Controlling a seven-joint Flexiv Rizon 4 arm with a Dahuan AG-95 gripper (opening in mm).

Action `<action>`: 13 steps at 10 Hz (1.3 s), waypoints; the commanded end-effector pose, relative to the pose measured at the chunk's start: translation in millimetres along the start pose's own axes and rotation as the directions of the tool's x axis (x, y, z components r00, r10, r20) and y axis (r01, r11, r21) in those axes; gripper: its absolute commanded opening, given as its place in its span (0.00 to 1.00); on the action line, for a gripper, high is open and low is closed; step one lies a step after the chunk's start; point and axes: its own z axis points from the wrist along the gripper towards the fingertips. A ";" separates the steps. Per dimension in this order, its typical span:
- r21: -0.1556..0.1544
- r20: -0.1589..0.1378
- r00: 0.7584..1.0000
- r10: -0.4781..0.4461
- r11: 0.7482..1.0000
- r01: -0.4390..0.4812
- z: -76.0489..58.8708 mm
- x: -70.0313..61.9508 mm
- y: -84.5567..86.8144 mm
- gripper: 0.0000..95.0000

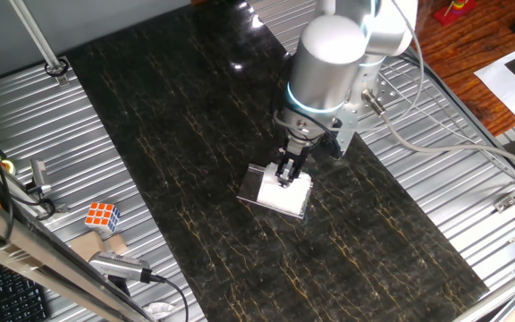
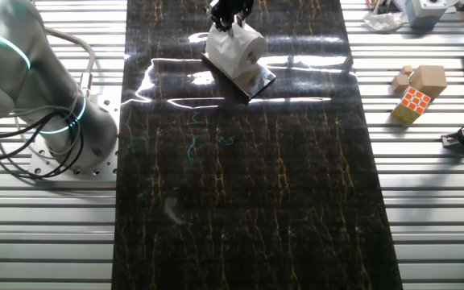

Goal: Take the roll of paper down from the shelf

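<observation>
On a dark marbled tabletop [image 1: 195, 134], one white roll of paper [image 2: 238, 48] lies on its side atop one shiny shelf [image 2: 252, 80], its hollow core facing the other fixed view. One robot arm reaches down over it, its single hand [image 1: 287, 173] with two dark fingers [image 2: 224, 18] set against the roll's top; whether they pinch it cannot be told. One coloured puzzle cube [image 2: 413, 103] sits on the ribbed metal, well apart, beside two small wooden blocks [image 2: 422, 78].
</observation>
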 end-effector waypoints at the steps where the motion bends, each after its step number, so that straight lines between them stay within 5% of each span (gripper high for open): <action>1: 0.000 0.015 1.000 -0.012 1.000 0.012 -8.7 3.2 2.0 0.00; 8: 0.008 0.011 1.000 -0.028 1.000 0.028 -6.0 11.2 4.6 0.00; 13: 0.013 0.005 0.999 -0.052 0.999 0.052 -3.6 31.1 8.5 0.00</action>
